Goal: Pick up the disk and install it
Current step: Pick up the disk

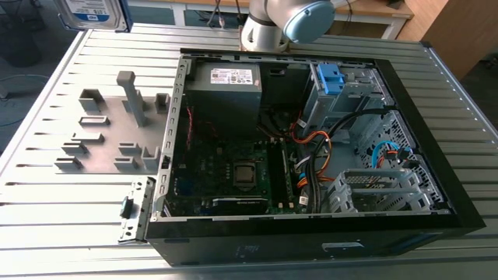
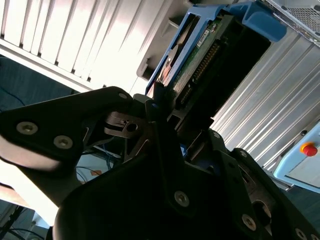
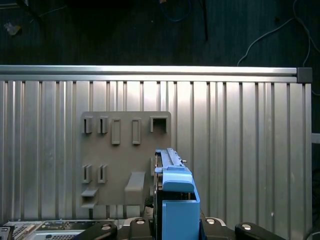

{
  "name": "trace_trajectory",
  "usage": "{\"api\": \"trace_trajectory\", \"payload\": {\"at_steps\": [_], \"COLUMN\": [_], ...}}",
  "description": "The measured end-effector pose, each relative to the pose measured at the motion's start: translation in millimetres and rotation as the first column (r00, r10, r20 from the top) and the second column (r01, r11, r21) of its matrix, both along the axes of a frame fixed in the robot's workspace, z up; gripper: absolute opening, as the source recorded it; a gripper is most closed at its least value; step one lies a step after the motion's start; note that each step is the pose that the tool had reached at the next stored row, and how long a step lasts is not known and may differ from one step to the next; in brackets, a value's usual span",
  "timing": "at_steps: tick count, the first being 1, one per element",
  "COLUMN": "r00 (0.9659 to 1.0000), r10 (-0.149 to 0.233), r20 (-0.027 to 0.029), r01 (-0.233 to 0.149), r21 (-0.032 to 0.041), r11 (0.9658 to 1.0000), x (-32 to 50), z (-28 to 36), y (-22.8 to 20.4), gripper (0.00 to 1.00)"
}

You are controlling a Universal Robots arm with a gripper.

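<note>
The disk (image 1: 93, 14), silver with a white-and-blue label and a blue bracket, hangs high in the air at the exterior view's far left, above the table's back corner. In the second wrist view my gripper (image 2: 164, 107) is shut on the disk (image 2: 200, 55), whose blue bracket and connector edge stick out past the dark fingers (image 2: 159, 102). The first wrist view looks down along the disk (image 3: 173, 192), held edge-on over the grey fixture plate (image 3: 125, 160).
An open black computer case (image 1: 435, 192) lies on the slatted aluminium table (image 1: 46, 204), with a drive cage and a light-blue clip (image 1: 330, 79) at its back. The grey fixture plate (image 1: 116, 134) with upright pegs sits to the exterior view's left of the case. The arm's base (image 1: 269, 29) stands behind.
</note>
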State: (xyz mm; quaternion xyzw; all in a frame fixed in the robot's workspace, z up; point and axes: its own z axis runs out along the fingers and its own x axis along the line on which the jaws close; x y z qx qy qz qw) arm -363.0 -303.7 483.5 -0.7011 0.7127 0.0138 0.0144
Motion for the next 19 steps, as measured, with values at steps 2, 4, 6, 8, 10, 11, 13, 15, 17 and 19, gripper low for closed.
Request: {"api": "trace_trajectory", "payload": {"at_steps": [2, 4, 6, 8, 10, 11, 13, 15, 17, 19], "r00": [1.0000, 1.0000, 1.0000, 1.0000, 1.0000, 1.0000, 1.0000, 1.0000, 1.0000, 1.0000], "r10": [0.000, 0.000, 0.000, 0.000, 0.000, 0.000, 0.000, 0.000, 0.000, 0.000], "r20": [-0.0001, 0.0000, 0.0000, 0.0000, -0.0001, 0.0000, 0.0001, 0.0000, -0.0001, 0.0000], "r01": [0.000, 0.000, 0.000, 0.000, 0.000, 0.000, 0.000, 0.000, 0.000, 0.000], "r21": [0.0000, 0.0000, 0.0000, 0.0000, 0.0000, -0.0001, 0.0000, 0.0000, 0.0000, 0.0000], "r11": [1.0000, 1.0000, 1.0000, 1.0000, 1.0000, 1.0000, 1.0000, 1.0000, 1.0000, 1.0000], "x": [2.1, 4.1, 6.1, 8.2, 10.5, 11.5, 13.8, 16.1, 18.3, 20.5], "z": [0.0, 0.0, 0.0, 0.0, 0.0, 0.0, 0.0, 0.0, 0.0, 0.0], "y": [0.0, 0.0, 0.0, 0.0, 0.0, 0.0, 0.0, 0.0, 0.0, 0.0], "gripper": [0.36, 0.36, 0.36, 0.36, 0.36, 0.36, 0.36, 0.36, 0.36, 0.36]}}
